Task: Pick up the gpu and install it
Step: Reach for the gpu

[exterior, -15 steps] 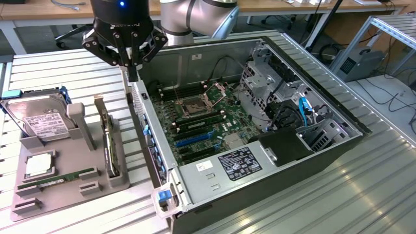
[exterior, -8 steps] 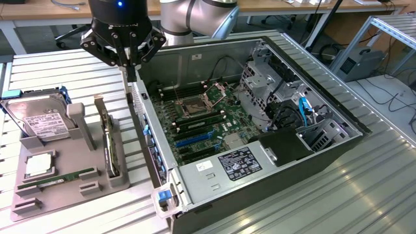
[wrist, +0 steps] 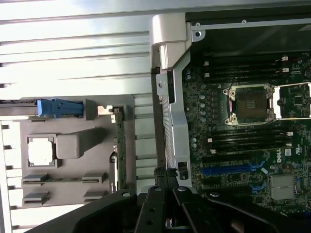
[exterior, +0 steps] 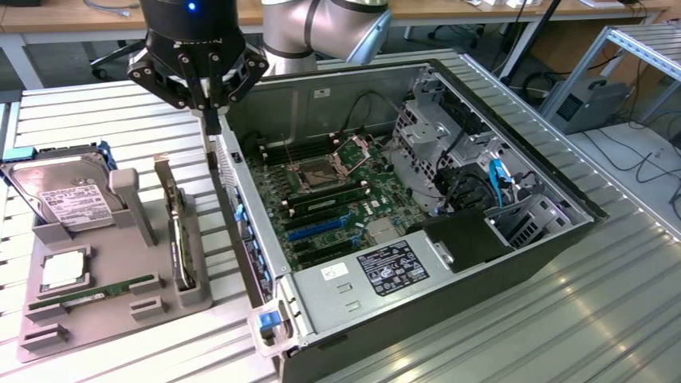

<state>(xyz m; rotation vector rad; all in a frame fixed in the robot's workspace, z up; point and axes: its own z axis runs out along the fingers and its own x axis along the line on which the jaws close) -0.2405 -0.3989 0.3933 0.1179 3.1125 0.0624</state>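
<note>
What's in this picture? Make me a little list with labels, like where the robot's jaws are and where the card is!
Jaws: shut, holding nothing, above the computer case edge nearest the gray tray
Graphics card: standing on edge in the gray tray
Also in gray tray: hard drive, memory stick
Computer case: open, circuit board showing

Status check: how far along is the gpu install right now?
Nothing looks done yet. The gpu stands on edge in the grey holder, untouched. In hand: the tool, shut and empty, hangs above the case wall beside the holder. Left: pickup and seating; the blue slots are vacant.
</note>
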